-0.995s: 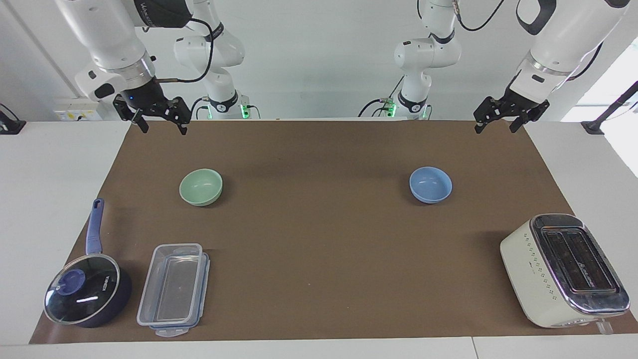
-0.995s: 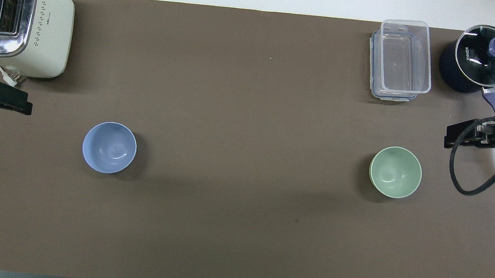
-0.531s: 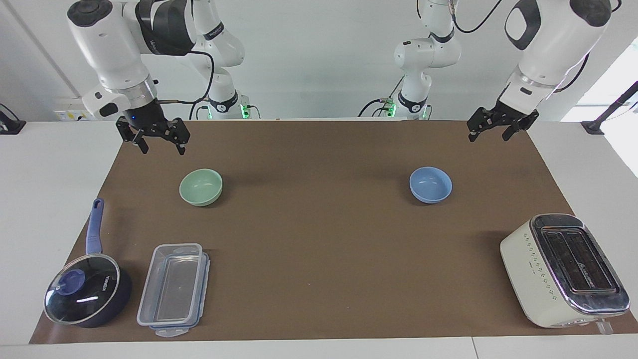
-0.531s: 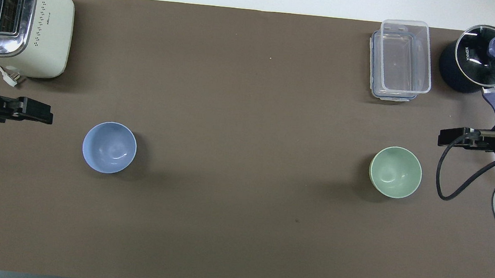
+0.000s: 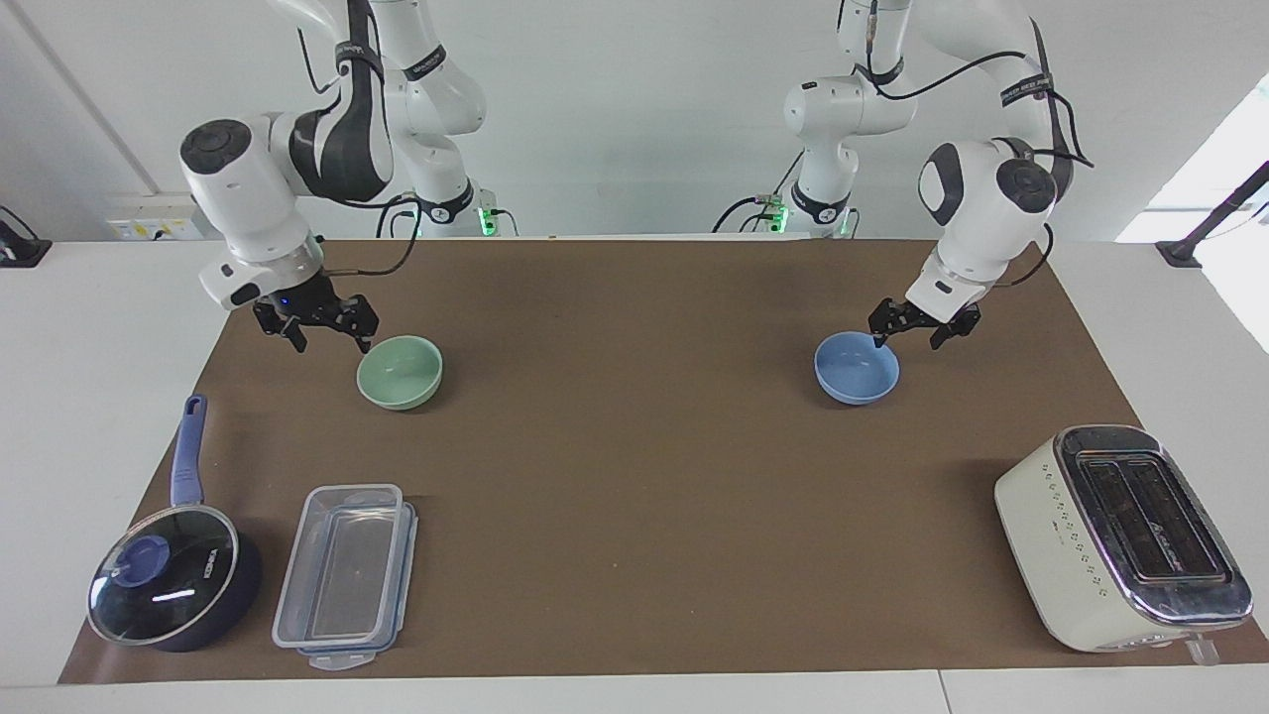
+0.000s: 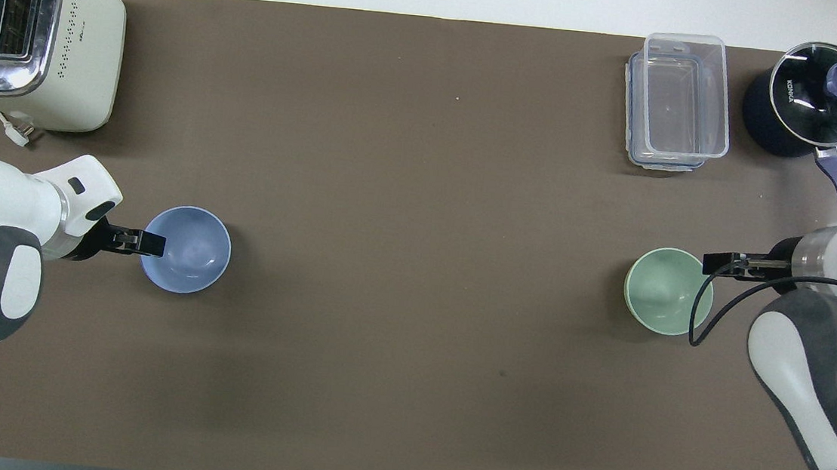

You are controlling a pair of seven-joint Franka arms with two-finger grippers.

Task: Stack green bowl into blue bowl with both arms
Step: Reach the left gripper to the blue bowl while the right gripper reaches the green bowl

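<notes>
The green bowl stands upright on the brown mat toward the right arm's end of the table. My right gripper hangs open well above its rim. The blue bowl stands upright toward the left arm's end. My left gripper is open at that bowl's rim, with one fingertip over the edge. Whether the left gripper touches its bowl I cannot tell. Both bowls hold nothing.
A cream toaster stands farther from the robots than the blue bowl. A clear lidded container and a dark blue saucepan with glass lid lie farther out than the green bowl.
Both grippers have come down almost straight toward the bowls, staying open. The bowls have not moved.
</notes>
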